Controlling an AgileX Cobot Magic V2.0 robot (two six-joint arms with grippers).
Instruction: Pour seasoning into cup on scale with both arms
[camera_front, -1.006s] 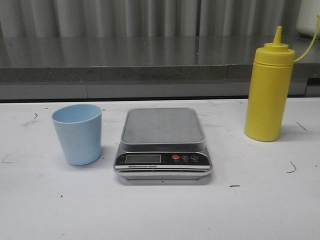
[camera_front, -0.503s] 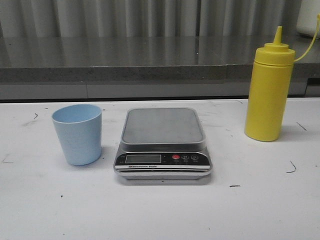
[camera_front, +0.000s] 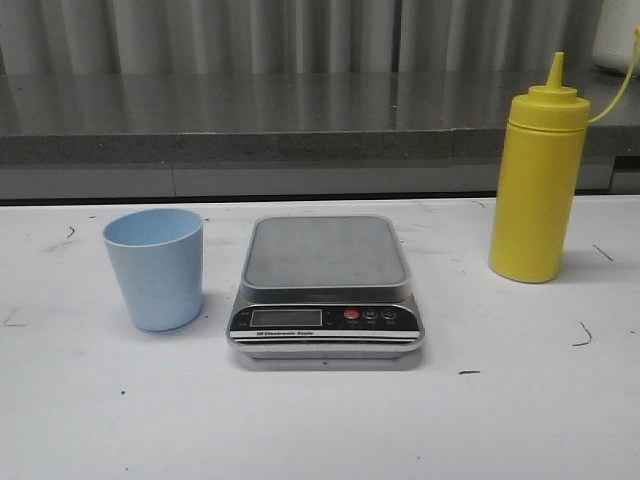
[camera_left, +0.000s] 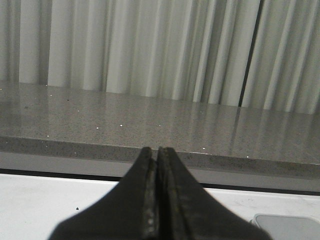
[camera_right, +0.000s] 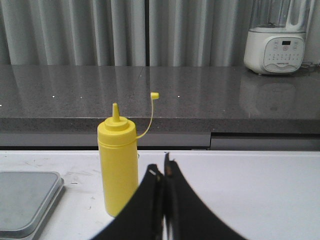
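Note:
The light blue cup (camera_front: 155, 268) stands upright on the white table, left of the scale (camera_front: 326, 285). The scale's grey platform is bare. The yellow seasoning bottle (camera_front: 538, 180) stands upright to the right of the scale, its cap strap hanging off to the right. It also shows in the right wrist view (camera_right: 118, 167), just beyond my right gripper (camera_right: 162, 170), which is shut and empty. My left gripper (camera_left: 156, 150) is shut and empty; a corner of the scale (camera_left: 287, 226) shows beside it. Neither gripper shows in the front view.
A dark grey stone counter (camera_front: 300, 120) runs along the back of the table, with grey curtains behind it. A white blender (camera_right: 277, 37) stands on the counter at the far right. The white table (camera_front: 320, 420) has small pen marks.

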